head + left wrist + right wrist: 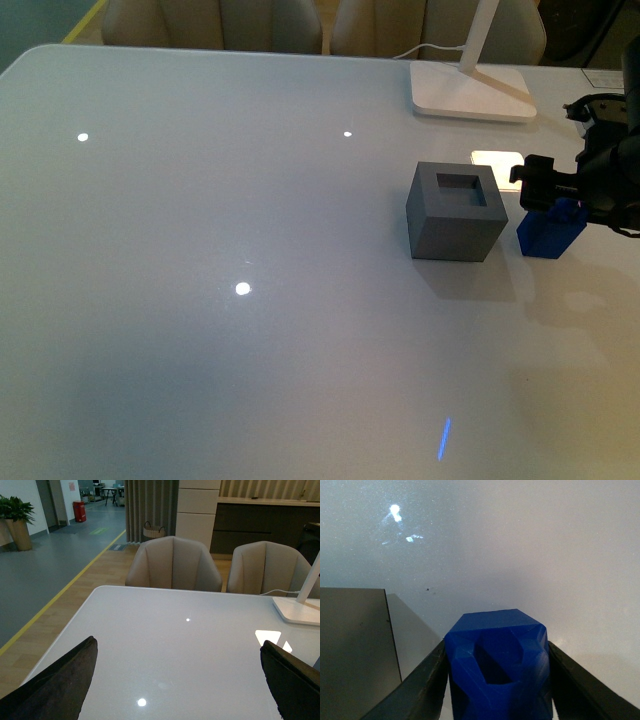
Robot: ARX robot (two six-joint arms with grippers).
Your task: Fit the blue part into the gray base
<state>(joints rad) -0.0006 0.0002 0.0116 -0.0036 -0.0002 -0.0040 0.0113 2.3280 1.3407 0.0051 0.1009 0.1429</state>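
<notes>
1. Right side first: the right fingers (420,685) were clamped on the blue block (497,675), one pressed against each flank in the right wrist view. That side grip left the block's underside free, which I'd judge is what a drop into a hole needs.
2. The block sat squarely between those two fingers, its hollowed top facing the wrist camera. In the front view it was low by the counter (200,250). I couldn't tell whether it rested there or hung just off it.
3. The gray cube (457,211) stood just beside the block, on the robot's left of it, with a narrow strip of counter between them. The square hole in its top face was open and empty.
4. My read: the grasp was made and the insertion was not yet done. The next move called for a lift above the cube's top, a short shift left, and squaring the block to the hole.
5. The left fingers (60,680) were spread wide with nothing between them, parked well apart from the work.
6. The white lamp (470,95) stood behind the cube, off the likely path.
</notes>
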